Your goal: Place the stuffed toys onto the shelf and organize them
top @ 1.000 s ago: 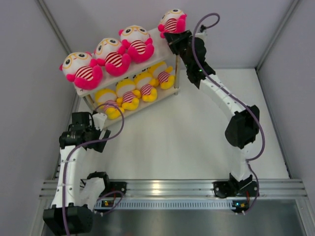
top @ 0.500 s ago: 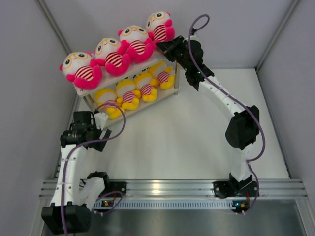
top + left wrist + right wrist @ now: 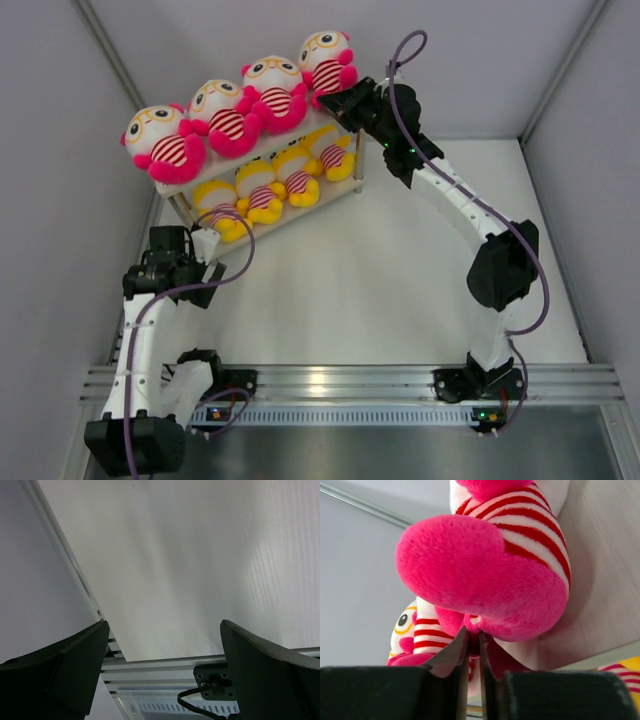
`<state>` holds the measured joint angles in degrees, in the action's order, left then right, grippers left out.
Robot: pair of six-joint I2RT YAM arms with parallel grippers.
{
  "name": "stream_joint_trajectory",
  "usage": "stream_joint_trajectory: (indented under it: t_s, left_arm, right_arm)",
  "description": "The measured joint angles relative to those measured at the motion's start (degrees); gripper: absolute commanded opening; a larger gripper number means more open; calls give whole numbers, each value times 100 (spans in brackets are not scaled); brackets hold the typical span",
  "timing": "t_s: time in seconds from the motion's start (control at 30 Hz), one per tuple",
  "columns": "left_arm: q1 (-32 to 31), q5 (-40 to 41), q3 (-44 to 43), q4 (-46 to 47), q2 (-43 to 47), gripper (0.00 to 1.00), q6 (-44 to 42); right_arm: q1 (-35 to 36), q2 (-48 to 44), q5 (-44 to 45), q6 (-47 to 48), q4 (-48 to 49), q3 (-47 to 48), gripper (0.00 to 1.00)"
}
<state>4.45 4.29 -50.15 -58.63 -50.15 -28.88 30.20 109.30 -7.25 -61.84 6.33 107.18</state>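
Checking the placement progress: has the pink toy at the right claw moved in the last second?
Yes. The pink toy shifted left, from past the shelf's right end to beside its pink neighbour on top.

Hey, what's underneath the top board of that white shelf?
Four yellow toys sit in a row on the lower board, striped bellies showing. The top board and the pink toys on it cover their faces and whatever is behind them.
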Motion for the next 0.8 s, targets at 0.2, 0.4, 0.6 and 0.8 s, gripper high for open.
stream_joint_trajectory:
  t_s: [0.2, 0.4, 0.6, 0.8]
  left_arm:
    - [-2, 48, 0, -2, 0, 99, 0]
    - [-4, 48, 0, 0, 0, 99, 2]
    - [-4, 50, -15, 0, -2, 99, 2]
    - [-4, 61, -44, 7, -37, 99, 7]
  right_arm:
    - [-39, -140, -70, -76, 15, -378, 41]
    - [-76, -457, -37, -31, -33, -520, 55]
    - [-81, -737, -24, 107, -42, -748, 62]
    - [-83, -938, 4, 369, -197, -896, 64]
